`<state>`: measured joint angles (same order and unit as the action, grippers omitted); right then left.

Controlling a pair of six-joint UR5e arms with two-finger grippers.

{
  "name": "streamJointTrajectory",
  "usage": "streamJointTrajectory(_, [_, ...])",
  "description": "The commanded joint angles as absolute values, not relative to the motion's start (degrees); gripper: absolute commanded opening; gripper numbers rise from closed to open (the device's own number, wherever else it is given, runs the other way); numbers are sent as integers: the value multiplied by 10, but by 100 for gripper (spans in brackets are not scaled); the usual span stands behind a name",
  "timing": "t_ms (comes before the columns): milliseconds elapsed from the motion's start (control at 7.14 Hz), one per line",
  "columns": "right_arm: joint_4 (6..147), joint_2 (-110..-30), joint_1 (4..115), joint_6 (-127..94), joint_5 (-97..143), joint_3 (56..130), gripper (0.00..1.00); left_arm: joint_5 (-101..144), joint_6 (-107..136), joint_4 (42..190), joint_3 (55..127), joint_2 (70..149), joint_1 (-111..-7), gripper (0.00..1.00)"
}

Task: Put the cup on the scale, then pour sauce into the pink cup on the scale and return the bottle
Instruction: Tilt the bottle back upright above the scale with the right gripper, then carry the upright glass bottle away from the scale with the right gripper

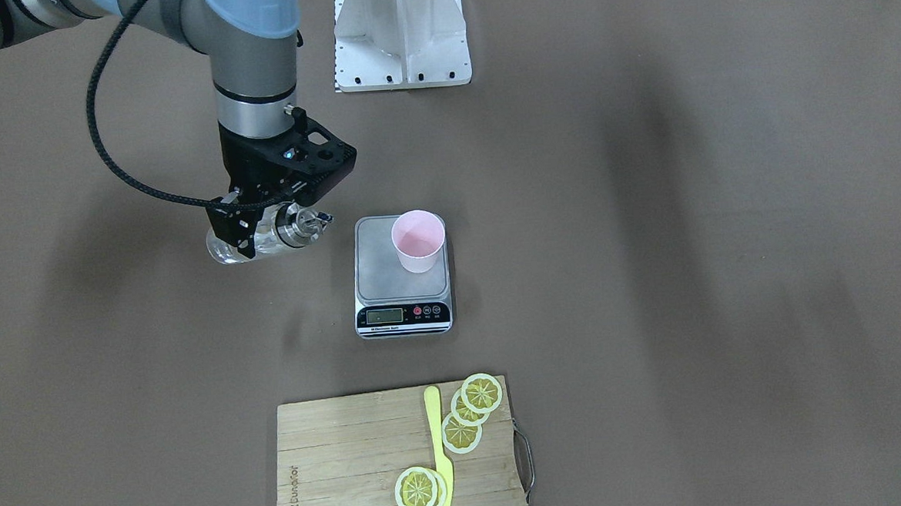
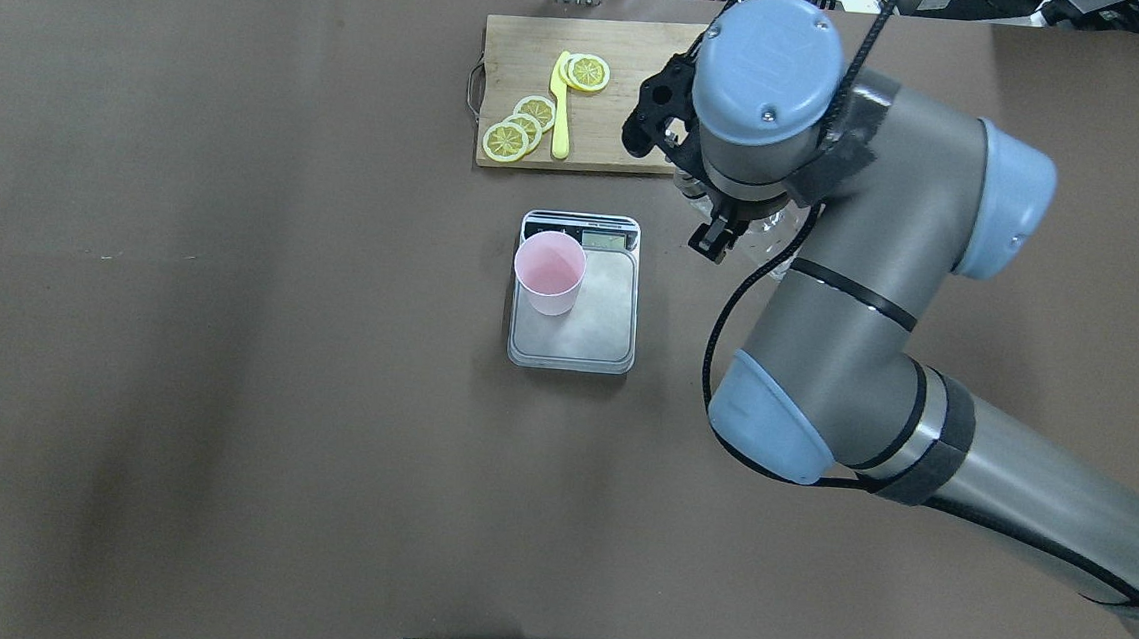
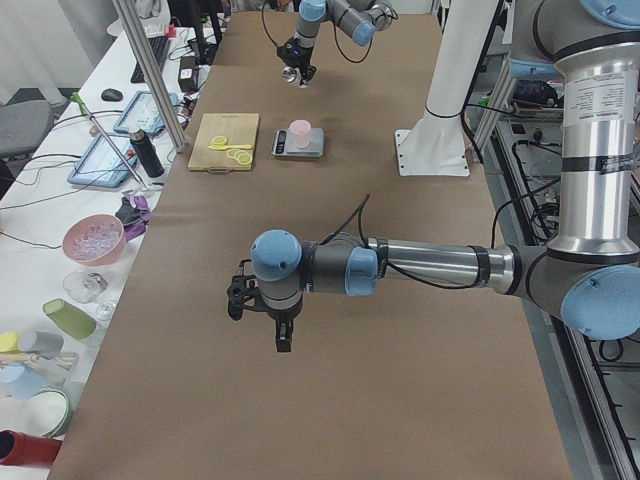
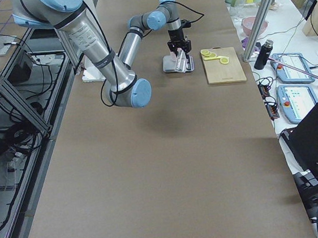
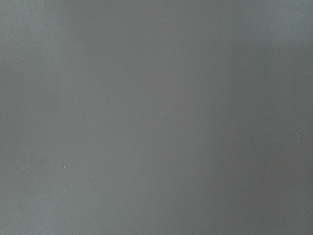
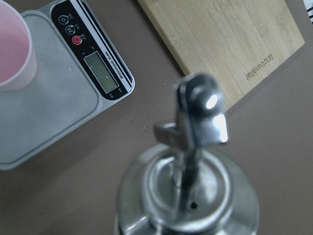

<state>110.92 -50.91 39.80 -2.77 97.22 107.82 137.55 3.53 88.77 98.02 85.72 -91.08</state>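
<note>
The bottle (image 1: pixel 265 238) is clenched in the right hand (image 1: pixel 247 231), lifted off the table (image 1: pixel 654 312) and tipped almost flat. Its metal pourer points out of the hand toward the scale (image 1: pixel 378 276). The spout stops short of the platform, over bare table. The cup (image 1: pixel 418 241) stands upright on the scale, toward the platform's side farthest from the hand, so the spout has about half the platform to cross before it is above the rim. The main risk, I judge, comes from that tilt. With the bottle this flat and the spout not yet over the cup, sauce could run out onto the table or the platform and spoil the reading. A light cup so near the platform's edge could also be nudged off or tipped if the pourer clips its rim. The sauce is clear, and I cannot make out its level in the bottle. The cup's inside looks plain pink, and I cannot tell whether any liquid is in it. The left hand (image 3: pixel 278 330) hangs over the table well apart from all this. Whether it is clenched or released cannot be told.
</note>
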Motion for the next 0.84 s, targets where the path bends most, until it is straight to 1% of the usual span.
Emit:
streamJointTrajectory(0, [1044,-586,437,19,1006,1134,0,1375,35,888,980,859,-911,98])
streamJointTrajectory(140, [1027,-610,452,39,1024,1150,0,1375,35,888,980,860,-911,98])
streamJointTrajectory(700, [884,-720,509,113,1096,1155,0,1375,36,889,980,862,-910,98])
